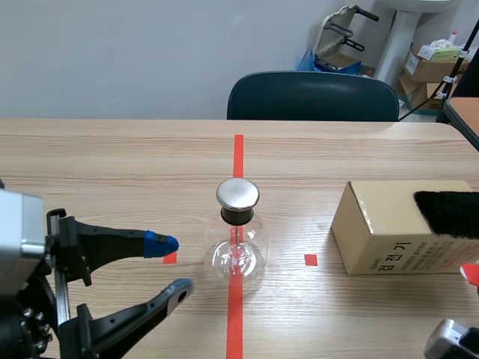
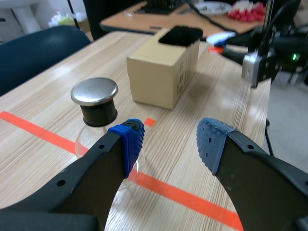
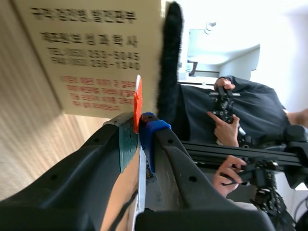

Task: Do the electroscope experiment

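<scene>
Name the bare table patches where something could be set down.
Free: the strip between the flask and the cardboard box, and the far table behind both. Crowded: near left, where the open left gripper sits beside the flask.

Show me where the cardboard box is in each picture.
Scene view: cardboard box at the right of the table.
Left wrist view: cardboard box ahead of the left gripper, beyond the flask.
Right wrist view: cardboard box ahead of the right gripper.
Shared landmark: black fur atop it.
</scene>
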